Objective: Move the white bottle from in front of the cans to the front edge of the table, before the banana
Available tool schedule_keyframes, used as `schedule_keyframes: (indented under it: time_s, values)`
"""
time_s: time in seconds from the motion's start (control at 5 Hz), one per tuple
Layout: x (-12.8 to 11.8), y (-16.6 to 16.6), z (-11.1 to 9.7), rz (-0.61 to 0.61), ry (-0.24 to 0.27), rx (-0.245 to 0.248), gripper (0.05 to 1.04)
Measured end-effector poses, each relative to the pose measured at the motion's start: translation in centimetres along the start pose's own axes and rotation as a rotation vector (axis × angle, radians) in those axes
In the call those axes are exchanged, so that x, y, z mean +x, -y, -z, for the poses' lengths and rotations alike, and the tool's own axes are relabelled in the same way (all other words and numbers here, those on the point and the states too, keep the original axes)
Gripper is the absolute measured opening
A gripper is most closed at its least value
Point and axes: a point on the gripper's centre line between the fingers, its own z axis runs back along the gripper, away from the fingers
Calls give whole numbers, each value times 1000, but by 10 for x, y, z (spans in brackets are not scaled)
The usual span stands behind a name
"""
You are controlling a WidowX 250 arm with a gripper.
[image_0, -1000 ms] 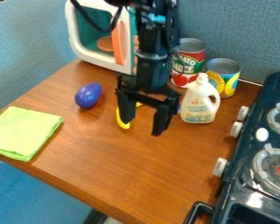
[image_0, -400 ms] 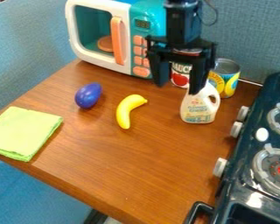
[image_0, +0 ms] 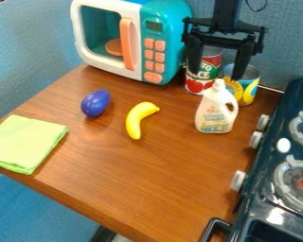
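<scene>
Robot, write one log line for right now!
pincer: open, empty, near tomato can; detergent bottle: upright; toy banana: on wooden table; purple egg-shaped toy: beside toy banana; green cloth: folded

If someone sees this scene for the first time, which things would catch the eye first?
Probably the big white-and-teal toy microwave at the back left, with its orange handle. Next, perhaps, the bright yellow banana near the middle of the wooden table. The black gripper is also striking at the upper right, its jaws open.
</scene>
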Motion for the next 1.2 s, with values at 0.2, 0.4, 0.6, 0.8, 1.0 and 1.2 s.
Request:
schedule_keyframes:
  time_s: [0.2, 0.4, 0.6, 0.8, 1.0, 1.2]
  values:
    - [11, 1, 1, -42, 4, 30, 1001]
    - [15, 1, 8, -52, -7, 44, 1001]
    - [19, 0, 16, -31, -7, 59, 1001]
    - [22, 9, 24, 26, -7, 8, 1001]
    - [26, 13, 29, 48, -1, -15, 1001]
    - [33, 16, 40, 30, -4, -17, 1001]
